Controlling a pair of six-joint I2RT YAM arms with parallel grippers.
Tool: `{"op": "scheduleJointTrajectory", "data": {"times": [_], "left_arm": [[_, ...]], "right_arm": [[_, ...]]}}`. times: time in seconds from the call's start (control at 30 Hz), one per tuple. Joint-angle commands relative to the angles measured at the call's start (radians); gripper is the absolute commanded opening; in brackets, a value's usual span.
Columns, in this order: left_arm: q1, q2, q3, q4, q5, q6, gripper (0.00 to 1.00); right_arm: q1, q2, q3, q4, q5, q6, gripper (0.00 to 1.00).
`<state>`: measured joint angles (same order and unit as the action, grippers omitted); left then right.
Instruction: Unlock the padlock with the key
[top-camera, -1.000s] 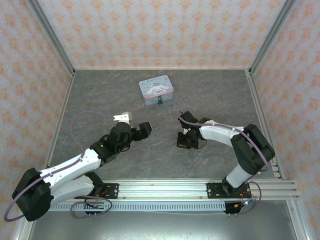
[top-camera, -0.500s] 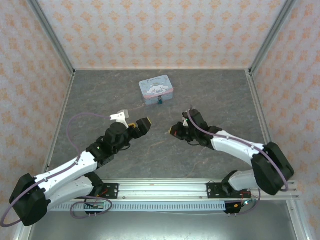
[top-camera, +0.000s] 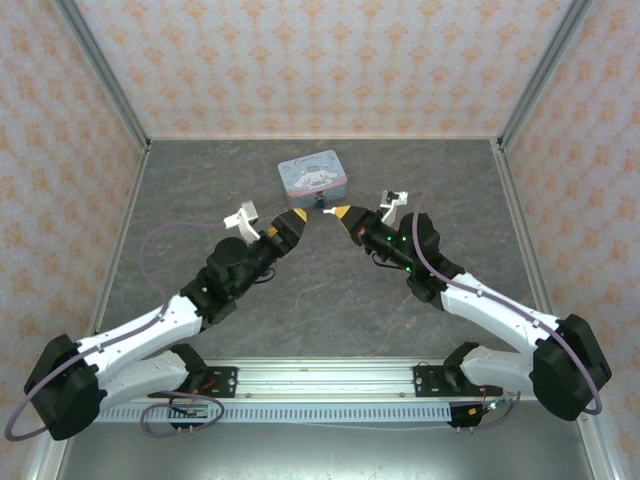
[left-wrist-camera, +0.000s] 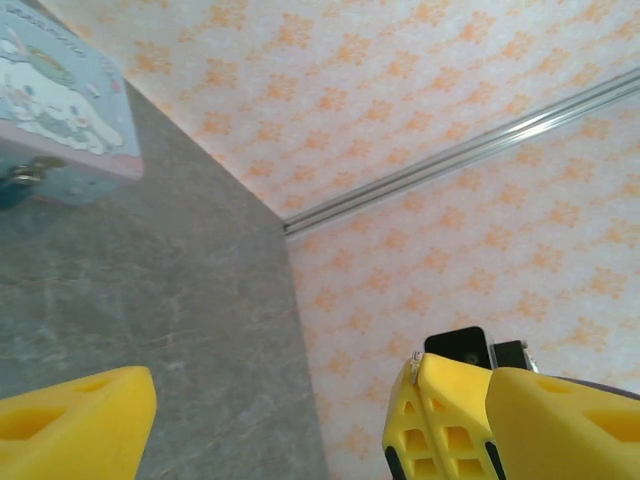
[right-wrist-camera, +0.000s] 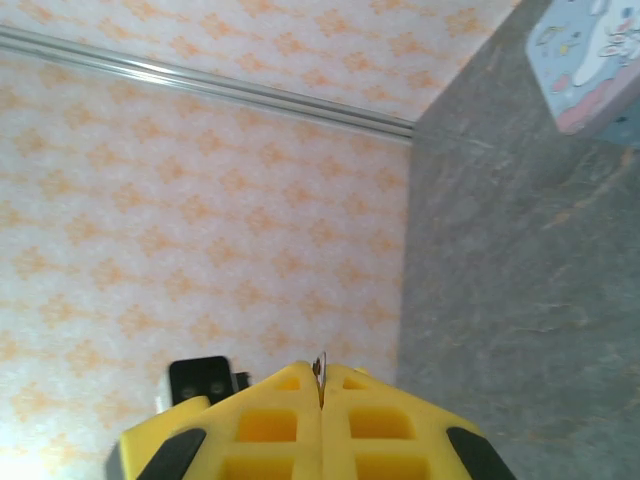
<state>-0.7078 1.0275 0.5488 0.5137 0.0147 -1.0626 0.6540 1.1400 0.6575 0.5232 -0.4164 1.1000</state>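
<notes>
My right tool (top-camera: 341, 212) is clenched, its yellow pads (right-wrist-camera: 262, 425) pressed flat together. A thin metal sliver stands out of the seam between them, and I take it to be the edge of the key (right-wrist-camera: 320, 366). My left tool (top-camera: 296, 217) is released, pads wide apart with nothing between them. The padlock (top-camera: 320, 202) hangs well below and beyond both tools, against the near wall of the cartoon-printed tin (top-camera: 313, 172) on the tabletop (top-camera: 330, 300).

The padlock is tiny and only the tin's clasp holds it. If I push the key at it before my left tool has hold, it will likely swing against the tin. So little key is pinched that it could twist or slide back between the pads on contact. My left tool, if it comes down to the tin, could nudge the tin and carry the padlock off line.

From my left wrist the padlock is cut off at the frame's edge, a dark corner with a brassy bit. I cannot make out the keyhole, the key's blade, or which way it faces.
</notes>
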Motion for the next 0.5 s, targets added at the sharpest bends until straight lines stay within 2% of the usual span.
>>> {"op": "scheduleJointTrajectory", "data": {"times": [0.0, 0.17, 0.47], "left_arm": [[-0.034, 0.045, 0.062, 0.152, -0.016, -0.033, 0.82], [-0.085, 0.11, 0.098, 0.223, -0.03, -0.02, 0.79], [-0.092, 0.13, 0.143, 0.172, -0.038, 0.022, 0.72]], "right_arm": [[0.002, -0.018, -0.003, 0.098, -0.015, 0.073, 0.0], [0.003, -0.029, 0.003, 0.074, -0.019, 0.074, 0.0], [0.003, -0.053, -0.01, 0.058, -0.04, 0.08, 0.0]]}}
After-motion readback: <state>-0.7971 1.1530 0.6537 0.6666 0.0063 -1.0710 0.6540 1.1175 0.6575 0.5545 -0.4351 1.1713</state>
